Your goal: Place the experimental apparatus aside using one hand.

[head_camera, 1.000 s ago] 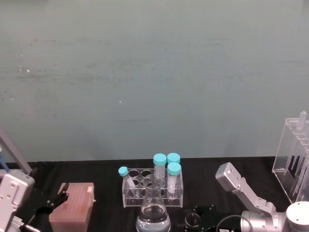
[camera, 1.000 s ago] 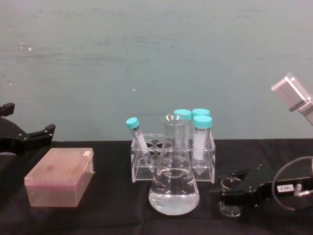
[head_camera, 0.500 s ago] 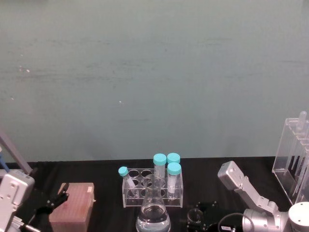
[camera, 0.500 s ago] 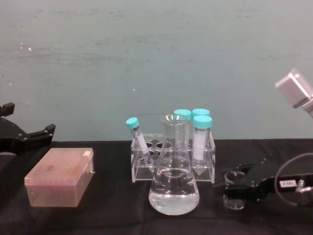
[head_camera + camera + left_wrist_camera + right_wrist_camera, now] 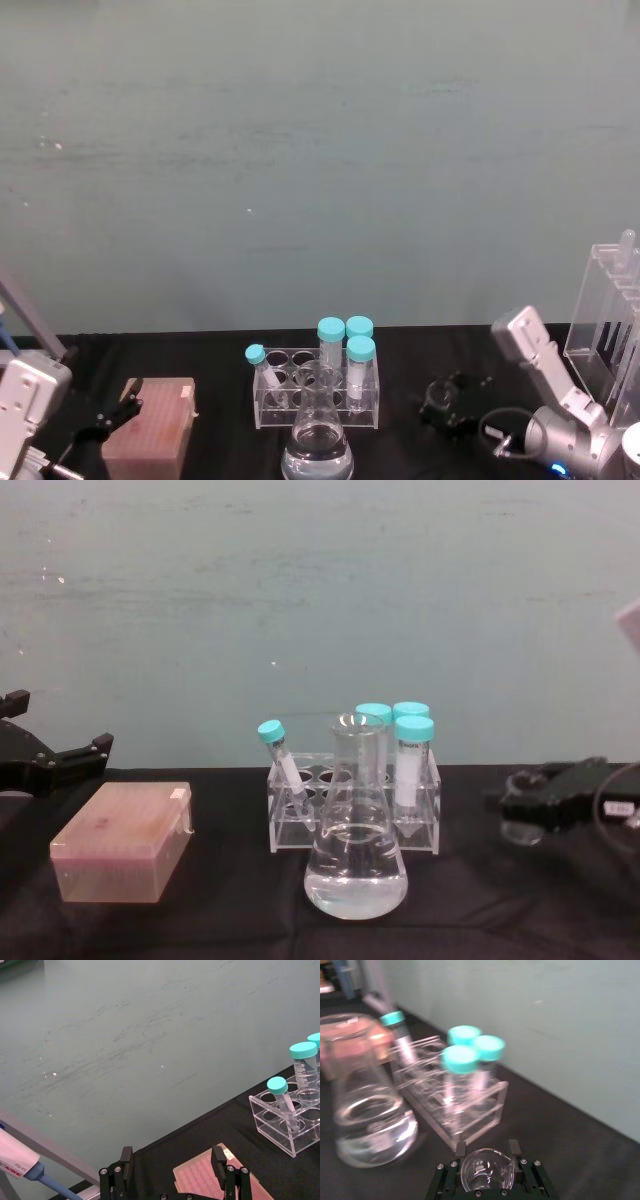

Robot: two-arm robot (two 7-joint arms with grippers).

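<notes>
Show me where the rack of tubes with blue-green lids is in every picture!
Head view: tube rack at bottom centre, behind the flask.
Chest view: centre, behind the flask.
Left wrist view: beyond the pink box.
Right wrist view: beyond the beaker in the right gripper.
Shared landmark: the leaning tube at the rack's end.

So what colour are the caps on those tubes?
Turquoise; the caps show best in the chest view.
</notes>
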